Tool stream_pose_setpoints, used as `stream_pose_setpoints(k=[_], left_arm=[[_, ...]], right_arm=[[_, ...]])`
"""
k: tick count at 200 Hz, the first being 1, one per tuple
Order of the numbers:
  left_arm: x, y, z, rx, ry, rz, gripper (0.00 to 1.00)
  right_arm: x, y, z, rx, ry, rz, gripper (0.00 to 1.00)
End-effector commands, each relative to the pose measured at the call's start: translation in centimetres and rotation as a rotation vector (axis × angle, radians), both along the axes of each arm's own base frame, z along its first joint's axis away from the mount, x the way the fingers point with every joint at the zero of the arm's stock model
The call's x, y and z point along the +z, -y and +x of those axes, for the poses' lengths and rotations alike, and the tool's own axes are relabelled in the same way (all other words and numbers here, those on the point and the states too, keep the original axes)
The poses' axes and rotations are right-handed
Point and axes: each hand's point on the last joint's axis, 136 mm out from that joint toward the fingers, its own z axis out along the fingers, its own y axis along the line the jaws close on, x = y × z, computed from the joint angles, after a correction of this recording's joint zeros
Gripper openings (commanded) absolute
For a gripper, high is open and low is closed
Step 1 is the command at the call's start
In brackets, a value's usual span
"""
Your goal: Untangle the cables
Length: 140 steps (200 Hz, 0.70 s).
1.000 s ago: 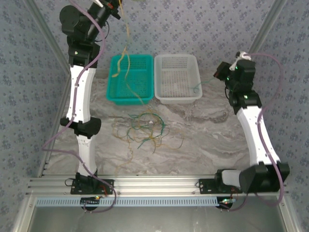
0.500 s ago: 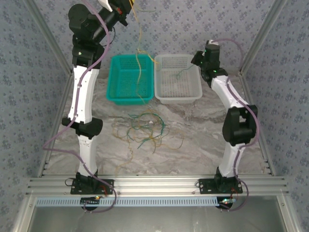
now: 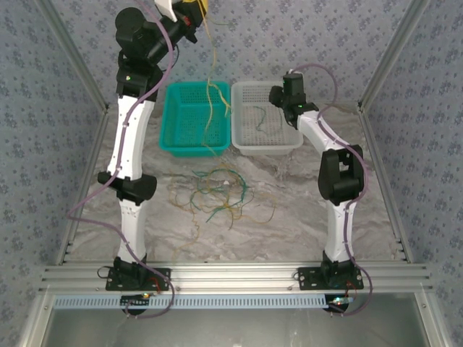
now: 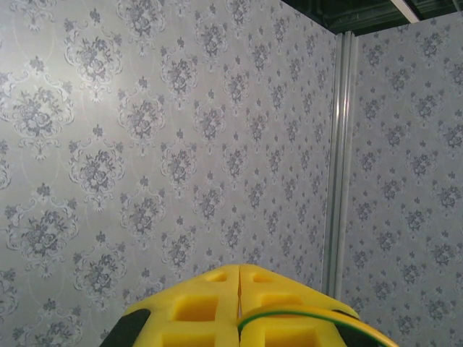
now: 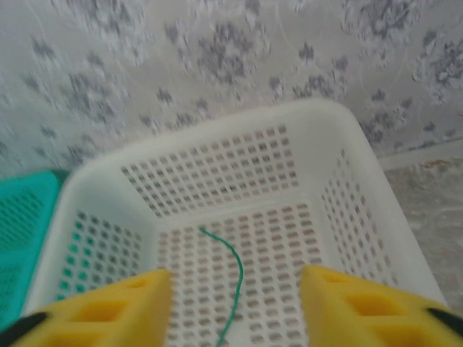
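A tangle of green and yellow-tan cables [image 3: 215, 191] lies on the marble table. My left gripper [image 3: 189, 9] is raised high at the back, shut on a yellow-tan cable [image 3: 212, 94] that hangs down over the teal basket [image 3: 181, 119]. In the left wrist view the shut yellow fingers [image 4: 195, 307] pinch that cable [image 4: 311, 312]. My right gripper [image 3: 278, 95] hovers open over the white basket [image 3: 289, 108]. A single green cable [image 5: 236, 264] lies loose on the basket floor between and beyond the open gripper [image 5: 235, 303]; it also shows from above as a green cable [image 3: 259, 119].
The teal basket [image 5: 22, 217] stands directly left of the white basket [image 5: 347, 144]. Patterned walls close in the back and sides. An aluminium rail [image 3: 231, 276] runs along the near edge, with both arm bases on it.
My right arm swung left from the table's right side to over the white basket and opened, and the green cable now lies in that basket. My left gripper shifted right with its hanging cable.
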Motion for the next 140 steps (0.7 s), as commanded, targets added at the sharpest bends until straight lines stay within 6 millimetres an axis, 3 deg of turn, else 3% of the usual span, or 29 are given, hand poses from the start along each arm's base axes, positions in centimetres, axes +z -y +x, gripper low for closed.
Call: stream_pose_setpoints(k=[1,14,36,50,68,81,92,95,117,140], left_arm=[[0.7,0.4,-0.9,-0.027,0.032,0.000,0.00],[0.5,0.5,-0.7,-0.027,0.029,0.000,0.00],[0.3,0.5,-0.6,-0.031,0.018,-0.004,0.00],[0.2,0.6,-0.5,-0.039,0.010,-0.010,0.00],[0.3,0.6,-0.5,-0.045,0.008,-0.020,0.00],[0.6,0.5,-0.6,-0.046,0.008,-0.030,0.00],[0.7,0.4,-0.7,-0.048,0.005,-0.041,0.00],[0.8,0.4,-0.8,-0.049,0.006,-0.045,0.00],[1.1,0.4,-1.0,-0.063,0.003,-0.059,0.00],[1.5,0.3,-1.6,-0.072,0.007,-0.059,0.00]], right_arm=[[0.1,0.6,-3.3,-0.007,-0.101,-0.118,0.65],[0.8,0.8,-4.7,0.005,-0.117,-0.139,0.73],[3.8,-0.3,-7.0,0.077,-0.093,-0.152,0.76],[6.8,-2.7,-8.6,0.191,-0.009,-0.182,0.76],[9.0,-6.2,-11.1,0.375,0.147,-0.134,0.86],[9.4,-8.6,-13.3,0.552,0.277,-0.022,0.86],[9.0,-10.3,-15.5,0.672,0.383,0.032,0.86],[8.0,-10.7,-16.2,0.698,0.389,0.038,0.86],[6.3,-15.1,-20.2,0.879,0.470,0.001,0.87],[5.2,-19.7,-22.8,0.990,0.482,-0.061,0.88]])
